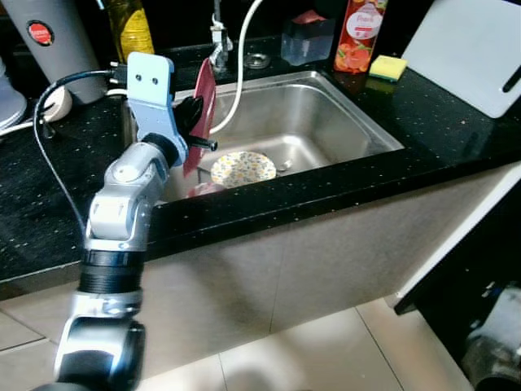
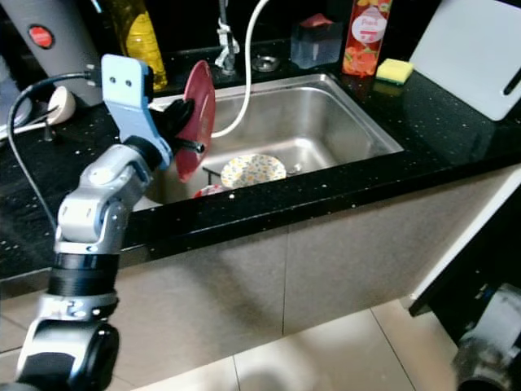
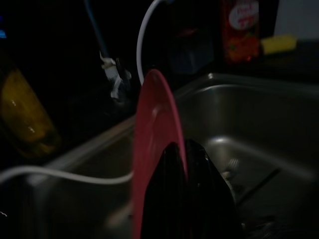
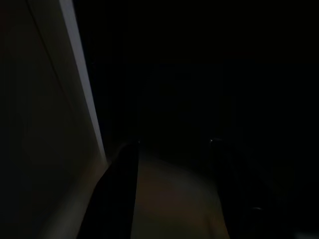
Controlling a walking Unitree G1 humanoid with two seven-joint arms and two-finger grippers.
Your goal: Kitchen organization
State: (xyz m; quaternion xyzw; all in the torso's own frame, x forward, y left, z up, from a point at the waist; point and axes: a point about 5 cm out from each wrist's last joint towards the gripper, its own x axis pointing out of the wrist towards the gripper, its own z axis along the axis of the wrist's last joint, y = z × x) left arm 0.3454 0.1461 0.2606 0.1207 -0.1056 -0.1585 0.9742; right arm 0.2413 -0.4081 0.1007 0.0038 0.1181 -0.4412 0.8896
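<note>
A red plate [image 2: 198, 114] stands on edge over the left end of the steel sink [image 1: 326, 122], and my left gripper [image 1: 199, 125] is shut on its rim. In the left wrist view the red plate [image 3: 152, 129] rises upright between the black fingers [image 3: 199, 199]. A floral patterned plate [image 1: 242, 168] lies flat on the sink bottom, with a small pink item [image 1: 205, 189] beside it near the front wall. My right arm [image 1: 492, 358] hangs low at the lower right by the cabinet; the right wrist view is very dark.
Black counter [image 1: 49, 204] surrounds the sink. Behind it stand a tap [image 1: 218, 45], a white hose [image 1: 240, 73], a yellow bottle [image 1: 130, 28], an orange bottle [image 1: 361, 32], a yellow sponge [image 1: 387, 67] and a white cutting board [image 1: 472, 53]. A grey appliance [image 1: 45, 41] is at far left.
</note>
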